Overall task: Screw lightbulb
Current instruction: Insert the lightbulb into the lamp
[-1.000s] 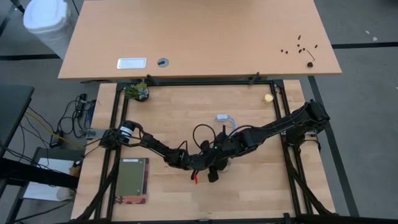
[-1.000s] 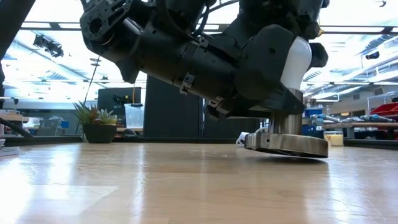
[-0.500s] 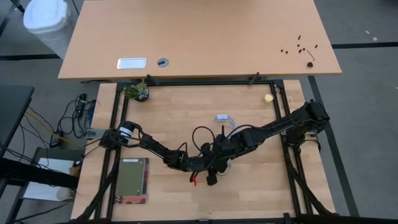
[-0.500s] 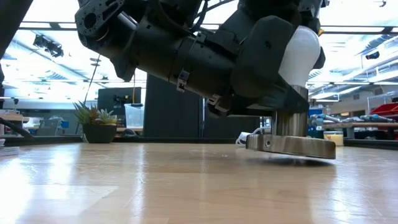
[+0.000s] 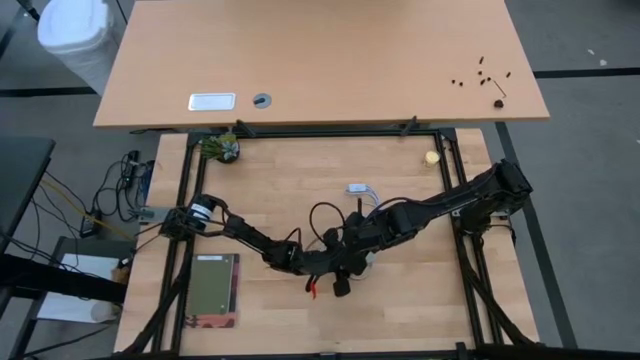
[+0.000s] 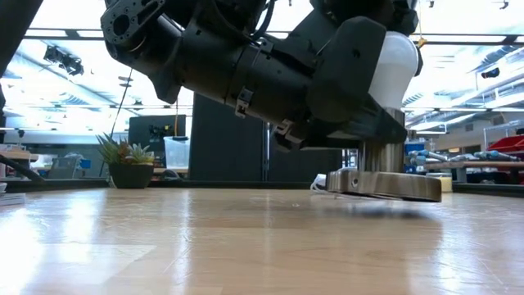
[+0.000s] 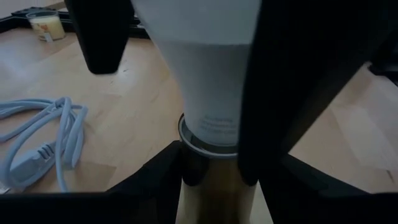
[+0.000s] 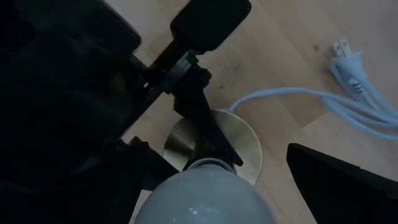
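Note:
The white lightbulb (image 6: 397,70) stands upright with its neck in the socket of a brass lamp base. That base has a short stem (image 6: 381,156) on a round disc (image 6: 385,187). My left gripper (image 7: 217,196) is shut on the stem below the bulb. My right gripper (image 8: 249,193) hangs over the bulb (image 8: 205,193), pointing down, open. One of its fingers (image 8: 348,186) stands clear of the glass. The other is lost in the dark mass beside the bulb. In the high view both grippers meet at mid-table (image 5: 352,260). My left gripper pinches the brass stem (image 7: 211,199) just under the socket collar, between its two fingers (image 7: 155,183). They come nearly level from the table's left side and lie across the upright stem. The disc sits low over the table; whether it lies flat I cannot tell.
A white cord with its plug (image 8: 348,62) lies on the table just beyond the lamp base. A green notebook (image 5: 213,290) lies at the near left, a small plant (image 5: 222,148) at the far left, and a small yellowish candle (image 5: 432,157) at the far right.
In the low view the dark finger in front of the bulb has drawn aside and more of the white glass shows. The brass disc, tilted a second ago, now sits nearer level. My left gripper has kept its hold on the stem.

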You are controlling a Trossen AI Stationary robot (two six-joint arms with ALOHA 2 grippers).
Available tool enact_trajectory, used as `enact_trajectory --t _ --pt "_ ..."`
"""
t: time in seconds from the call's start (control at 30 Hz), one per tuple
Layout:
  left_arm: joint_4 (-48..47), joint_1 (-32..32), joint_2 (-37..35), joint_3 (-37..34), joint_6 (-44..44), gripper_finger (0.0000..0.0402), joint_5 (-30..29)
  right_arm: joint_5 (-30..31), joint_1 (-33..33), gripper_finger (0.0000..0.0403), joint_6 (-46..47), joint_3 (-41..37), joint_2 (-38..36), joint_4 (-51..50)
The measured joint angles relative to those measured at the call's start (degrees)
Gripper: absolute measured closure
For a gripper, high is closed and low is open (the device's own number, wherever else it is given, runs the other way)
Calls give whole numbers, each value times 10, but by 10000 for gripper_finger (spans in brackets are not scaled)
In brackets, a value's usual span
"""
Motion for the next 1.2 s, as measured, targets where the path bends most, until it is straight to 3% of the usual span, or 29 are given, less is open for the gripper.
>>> enact_trajectory --t 0.8,1.2 --pt "-8 1 1 0 0 213 1 -24 -18 9 -93 65 0 -64" --pt "-11 1 3 -1 0 213 2 0 -25 10 -121 66 -54 -59"
